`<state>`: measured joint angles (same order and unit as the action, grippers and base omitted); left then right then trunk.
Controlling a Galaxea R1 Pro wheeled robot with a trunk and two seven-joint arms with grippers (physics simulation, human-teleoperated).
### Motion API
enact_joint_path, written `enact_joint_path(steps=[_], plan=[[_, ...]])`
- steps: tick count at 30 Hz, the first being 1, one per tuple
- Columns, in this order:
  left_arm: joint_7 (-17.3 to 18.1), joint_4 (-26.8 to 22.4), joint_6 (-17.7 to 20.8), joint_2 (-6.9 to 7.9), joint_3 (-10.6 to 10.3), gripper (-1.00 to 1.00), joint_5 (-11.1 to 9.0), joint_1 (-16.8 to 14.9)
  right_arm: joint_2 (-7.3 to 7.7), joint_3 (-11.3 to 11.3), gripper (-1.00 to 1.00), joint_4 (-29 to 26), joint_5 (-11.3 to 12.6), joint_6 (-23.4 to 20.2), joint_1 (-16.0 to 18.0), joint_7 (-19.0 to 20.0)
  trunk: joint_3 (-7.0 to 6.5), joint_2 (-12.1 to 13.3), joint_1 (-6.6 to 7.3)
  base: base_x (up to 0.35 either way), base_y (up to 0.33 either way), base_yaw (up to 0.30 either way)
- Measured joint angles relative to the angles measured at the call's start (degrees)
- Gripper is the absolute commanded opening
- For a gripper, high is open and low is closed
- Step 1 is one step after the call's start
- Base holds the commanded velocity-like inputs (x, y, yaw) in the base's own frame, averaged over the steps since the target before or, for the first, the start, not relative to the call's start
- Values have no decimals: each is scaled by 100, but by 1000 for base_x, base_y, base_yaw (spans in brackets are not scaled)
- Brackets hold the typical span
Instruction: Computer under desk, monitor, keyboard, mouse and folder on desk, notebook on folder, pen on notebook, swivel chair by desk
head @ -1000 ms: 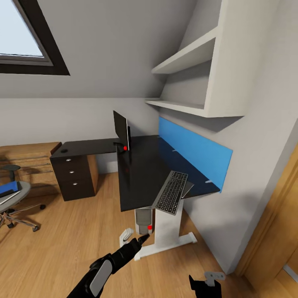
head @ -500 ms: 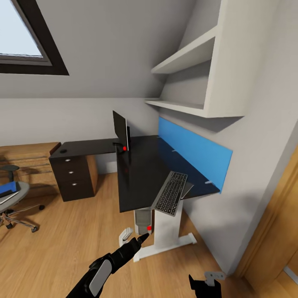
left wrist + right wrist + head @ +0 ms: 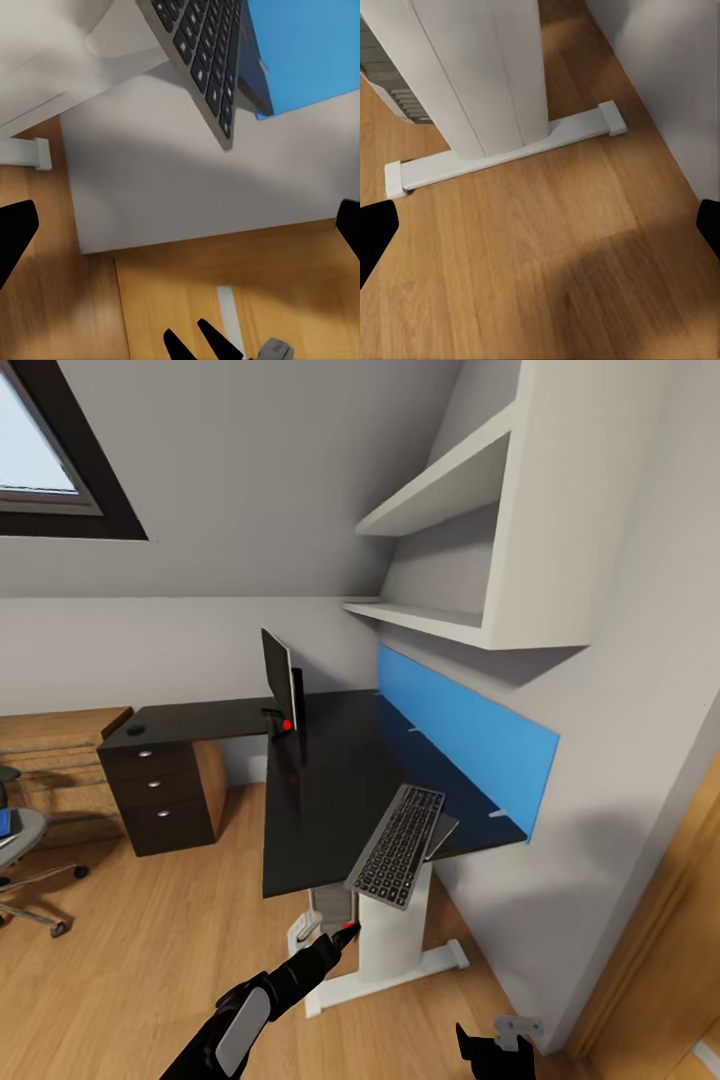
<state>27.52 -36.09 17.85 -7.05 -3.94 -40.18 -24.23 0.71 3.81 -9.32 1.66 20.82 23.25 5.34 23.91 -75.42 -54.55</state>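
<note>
Walls: pale grey, sloped ceiling, dark-framed window (image 3: 45,470).
Shelves: white shelves (image 3: 440,550); blue wall panel (image 3: 465,735) below.
Floor: wooden floor (image 3: 150,960).
Dresser: light wooden dresser (image 3: 45,755).

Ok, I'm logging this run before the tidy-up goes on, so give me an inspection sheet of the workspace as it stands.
Surface: glossy black desk, L-shaped, mostly bare.
Job's things: monitor upright at the desk's inner corner, seen edge-on; keyboard at the near end, overhanging the edge and tilted; swivel chair apart from the desk on the floor, something blue on its seat.
Clutter: a thin dark flat item under the keyboard's far side; cannot tell what.
Grippers: left gripper open, pointing down past the keyboard; right gripper open, over the floor by the white desk leg.
Cables: nothing seen.
Surroundings: blue wall panel, white shelves, skylight, wooden floor.
</note>
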Motion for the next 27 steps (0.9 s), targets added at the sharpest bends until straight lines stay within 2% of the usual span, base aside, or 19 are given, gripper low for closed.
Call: enact_joint_path(steps=[12,15,19,22,23,24,27], plan=[[0,1,1,8,8,100,0,0,0,-5,100,84,-32,0,0,7,0,0,-1,20,-17,0],[0,0,1,9,9,100,1,0,4,-3,100,119,-112,2,-2,9,0,0,-1,2,-2,0],[0,0,1,15,9,100,5,0,30,-2,100,316,-334,20,-8,8,0,0,-1,1,-1,0],[0,0,1,17,9,100,7,0,103,-3,100,680,-552,257,-21,12,0,0,-1,0,0,0],[0,-1,1,18,10,100,8,3,161,-2,100,922,-679,816,-50,15,1,0,-1,0,0,0],[0,-1,-1,18,10,100,8,1,168,-6,100,996,-723,1063,-138,18,1,0,-1,0,0,0],[0,-1,-1,27,10,100,9,1,177,-6,100,1025,-740,1191,-302,20,1,0,-1,0,0,0]])
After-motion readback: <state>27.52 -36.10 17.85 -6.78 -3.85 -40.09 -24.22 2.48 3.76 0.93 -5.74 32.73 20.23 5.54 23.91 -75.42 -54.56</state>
